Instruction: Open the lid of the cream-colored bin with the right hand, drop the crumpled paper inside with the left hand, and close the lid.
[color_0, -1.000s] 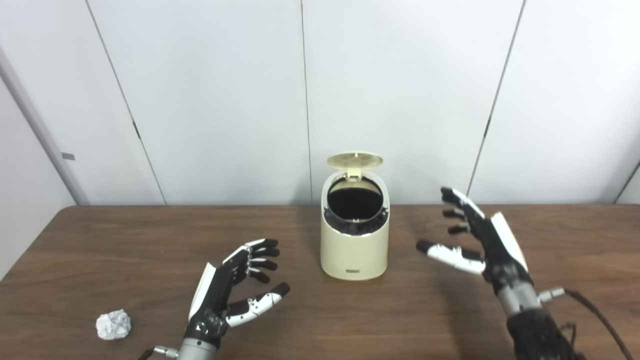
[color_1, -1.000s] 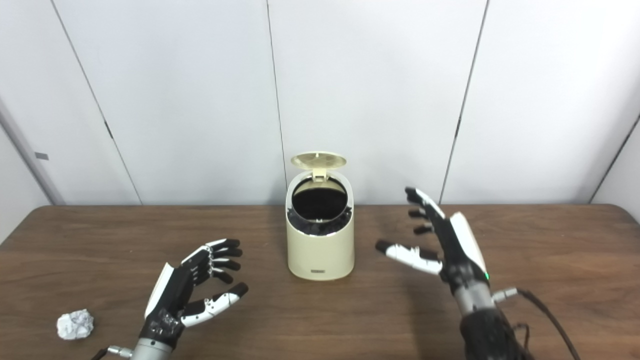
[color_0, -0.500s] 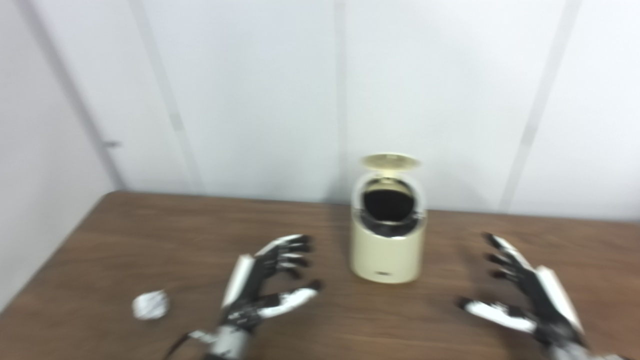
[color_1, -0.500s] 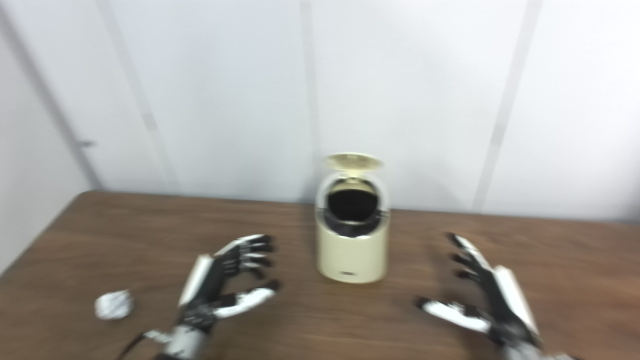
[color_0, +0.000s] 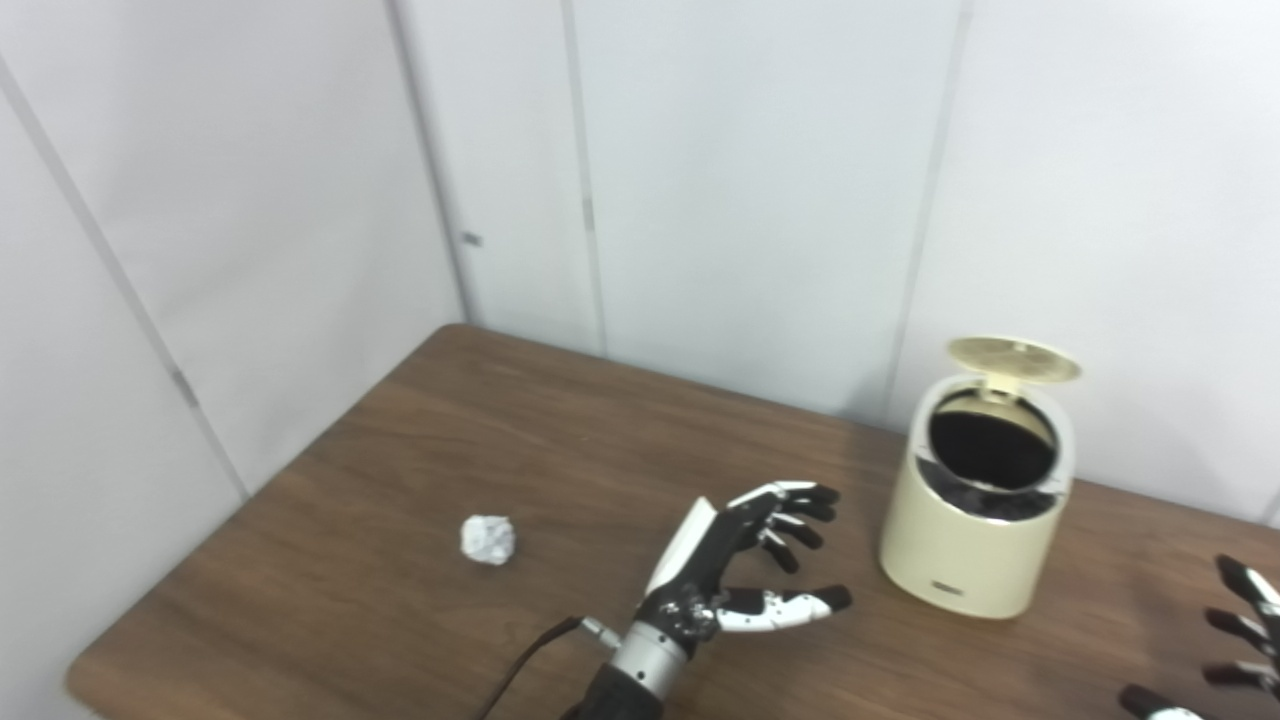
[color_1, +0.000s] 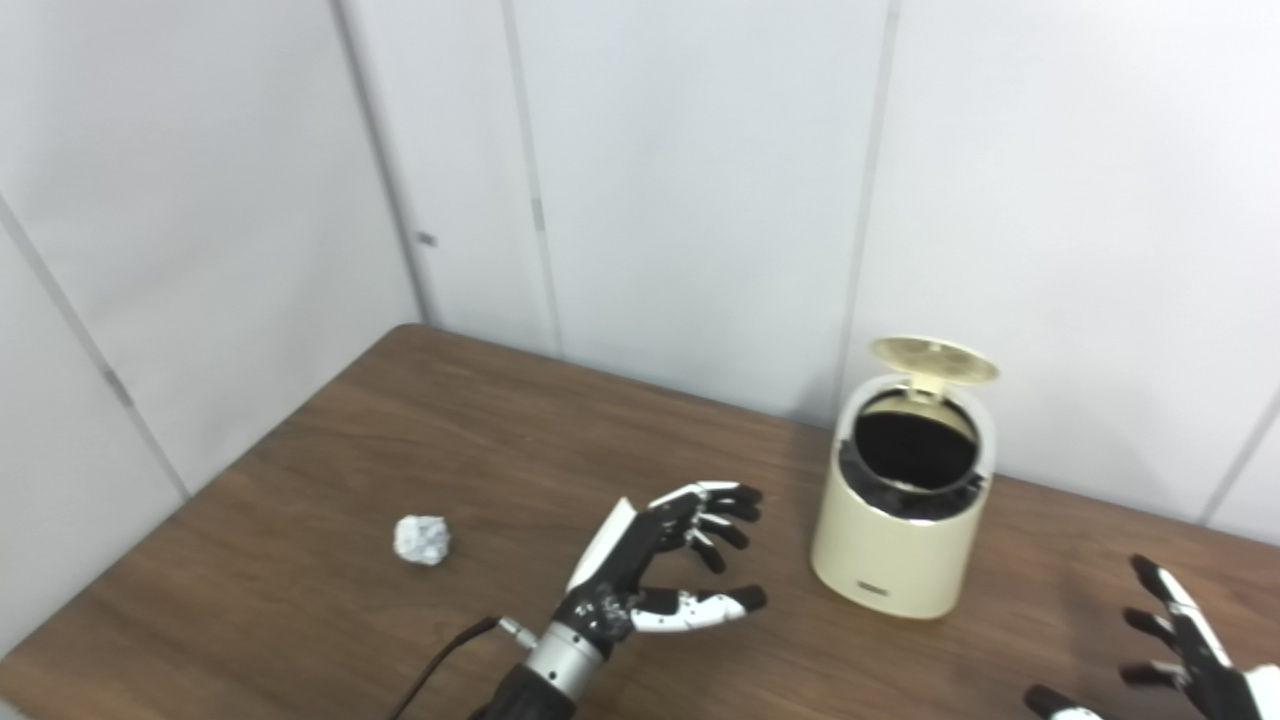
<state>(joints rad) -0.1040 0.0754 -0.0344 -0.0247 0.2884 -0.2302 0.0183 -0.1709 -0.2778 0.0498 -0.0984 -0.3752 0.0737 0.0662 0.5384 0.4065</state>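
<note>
Cream-colored, the bin (color_0: 977, 505) stands upright on your wooden table (color_0: 400, 470) near the wall, long axis vertical, its dark mouth tilted toward you and its lid (color_0: 1013, 359) raised at the back. Your left hand (color_0: 735, 565) hovers just left of it, fingers spread, holding nothing. The crumpled paper (color_0: 488, 539) lies well apart, farther left. Your right hand (color_1: 1190, 655) sits at the lower right corner, fingers apart, empty.

Both head cameras look down and leftward across the brown table (color_0: 400, 440) toward the white panelled corner. Side by side, they share nearly everything; the right eye sits slightly rightward.
</note>
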